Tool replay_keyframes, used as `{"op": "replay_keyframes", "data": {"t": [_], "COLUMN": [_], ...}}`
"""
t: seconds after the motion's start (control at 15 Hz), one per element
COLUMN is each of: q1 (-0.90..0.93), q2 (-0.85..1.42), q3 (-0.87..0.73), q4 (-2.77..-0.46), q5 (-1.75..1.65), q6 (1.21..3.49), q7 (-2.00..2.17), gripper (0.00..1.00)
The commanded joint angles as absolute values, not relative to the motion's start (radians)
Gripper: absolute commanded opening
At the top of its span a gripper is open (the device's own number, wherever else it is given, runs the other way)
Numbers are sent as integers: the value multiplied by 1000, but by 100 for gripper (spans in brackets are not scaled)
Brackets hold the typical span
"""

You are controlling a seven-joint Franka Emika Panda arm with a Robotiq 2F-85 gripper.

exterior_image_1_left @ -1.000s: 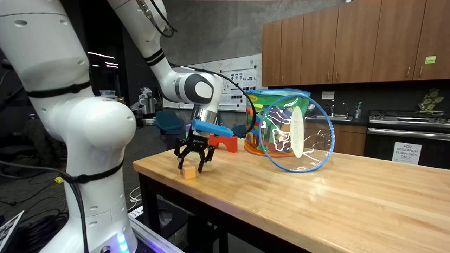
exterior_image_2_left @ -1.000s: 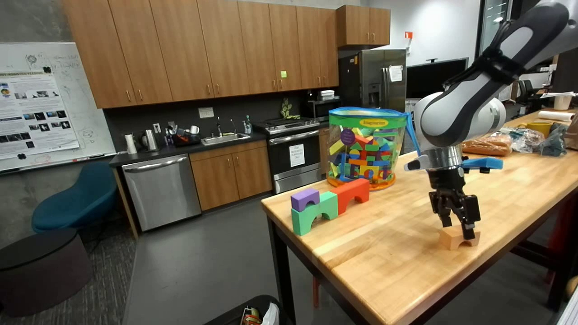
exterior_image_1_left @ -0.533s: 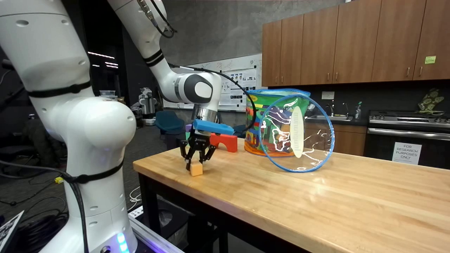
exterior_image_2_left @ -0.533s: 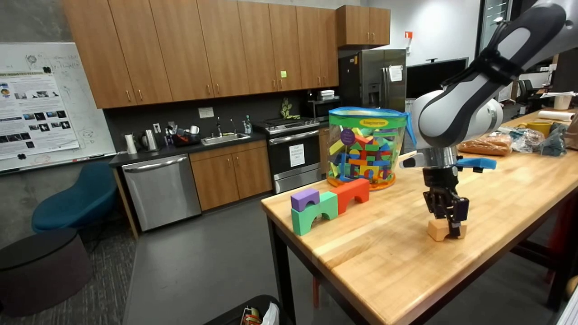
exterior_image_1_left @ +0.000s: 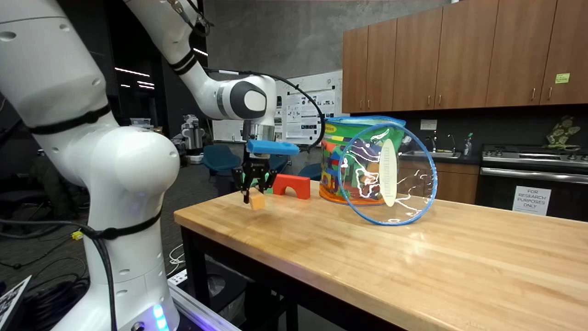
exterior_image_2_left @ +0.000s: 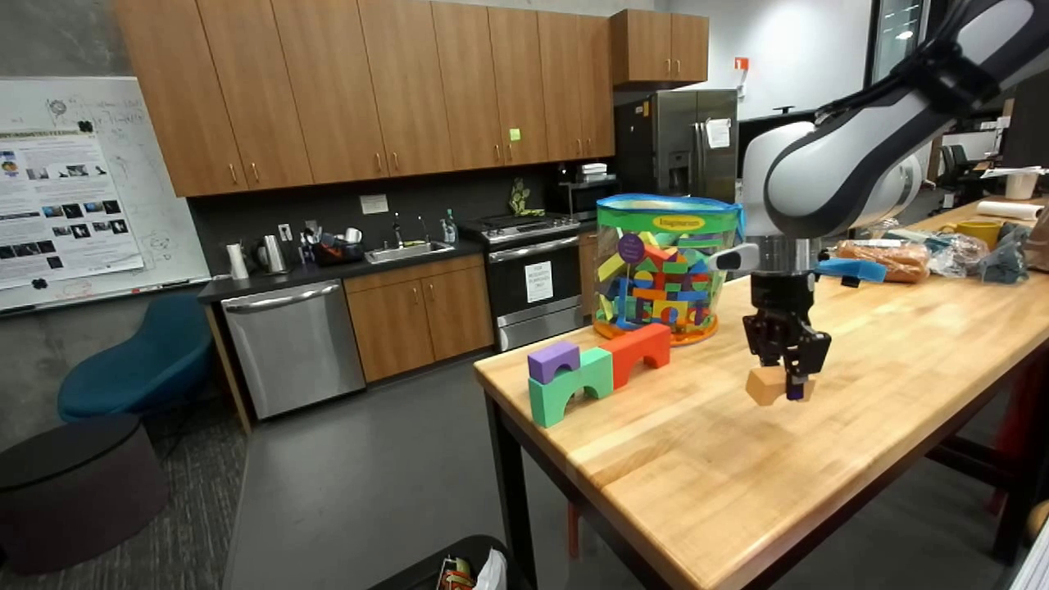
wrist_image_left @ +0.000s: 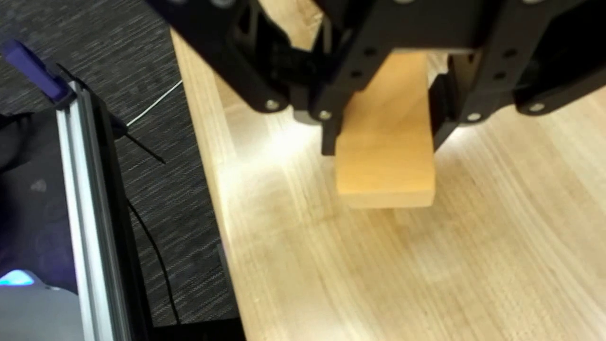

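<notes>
A light orange arch block (exterior_image_1_left: 257, 201) hangs just above the wooden table in both exterior views, a little tilted. My gripper (exterior_image_2_left: 785, 378) points down and is shut on this block, a finger on each long side. In the wrist view the orange block (wrist_image_left: 386, 166) runs between the black fingers (wrist_image_left: 330, 142) and sticks out toward the camera. A red arch (exterior_image_2_left: 639, 351) stands on the table beside a green arch (exterior_image_2_left: 594, 375), with a purple arch (exterior_image_2_left: 554, 360) on top of the green one. The gripper partly hides the green arch in an exterior view.
A clear zip bag full of coloured blocks (exterior_image_2_left: 668, 274) stands behind the red arch, its round blue-rimmed lid (exterior_image_1_left: 388, 220) hanging open over the table (exterior_image_1_left: 436, 266). Wrapped bread (exterior_image_2_left: 889, 262) and a yellow mug (exterior_image_2_left: 979, 231) lie farther along. The table's edge is close to the gripper.
The fingers have closed around the orange block. Gripper and block have risen off the table and shifted toward the red and green arches; the arches have not moved.
</notes>
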State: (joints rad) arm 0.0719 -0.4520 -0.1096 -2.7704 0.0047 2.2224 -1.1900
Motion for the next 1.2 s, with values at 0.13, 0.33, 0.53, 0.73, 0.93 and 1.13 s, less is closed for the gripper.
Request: {"op": "replay_keyframes", "data": {"t": [0.13,0.33,0.53,0.73,0.93,1.13], "q1": [124,144,162,172,182,191], "q2": [-547,-529,-491,-450,-402,-334], "q3": [-99,-104,-106,-100,-80,-44], "q4": [-2754,-2709,-2645,-2578,-2517,-2452], "q5": [13,7,5,1,4,2], "q6": [2221,2226,2221,2210,2191,2185], "q7": [-1200,-1223,-1269,-1316,-1338,-1330], "gripper": [17,17,17,17,17,17]}}
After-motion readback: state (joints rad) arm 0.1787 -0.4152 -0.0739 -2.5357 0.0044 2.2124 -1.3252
